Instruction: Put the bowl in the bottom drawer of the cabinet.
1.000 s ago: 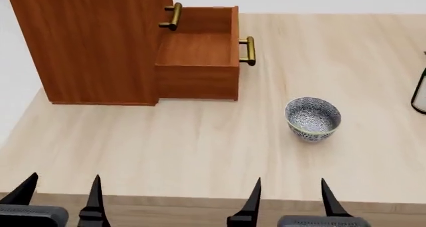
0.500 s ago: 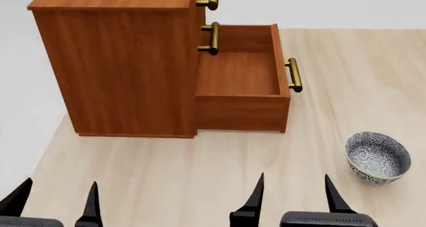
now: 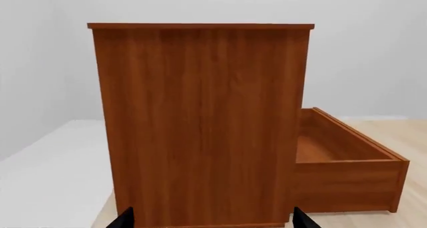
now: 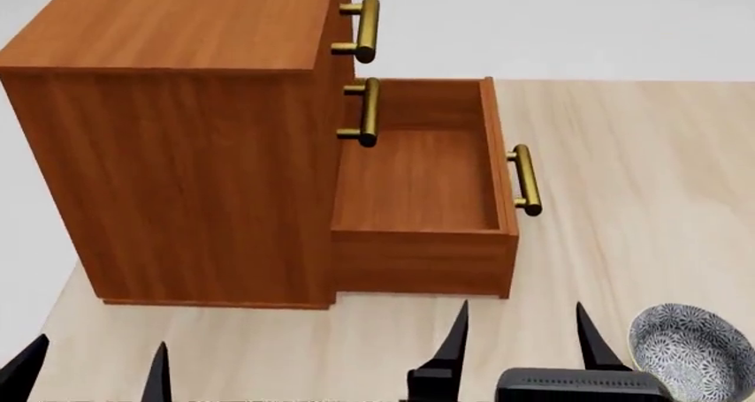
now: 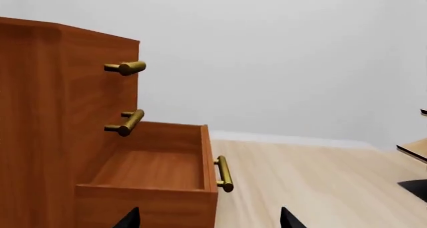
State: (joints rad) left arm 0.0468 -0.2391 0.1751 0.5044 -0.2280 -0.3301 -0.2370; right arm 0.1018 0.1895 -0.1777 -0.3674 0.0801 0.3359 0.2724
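Cabinet [image 4: 177, 155]: three brass handles [image 4: 366, 28]; bottom drawer [image 4: 419, 190] open; one bowl [image 4: 694, 349].

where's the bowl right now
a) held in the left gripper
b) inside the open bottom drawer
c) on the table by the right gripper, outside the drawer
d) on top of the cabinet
c: in the head view the bowl sits on the table just beside the open right gripper, while the pulled-out bottom drawer shows only bare wood inside.
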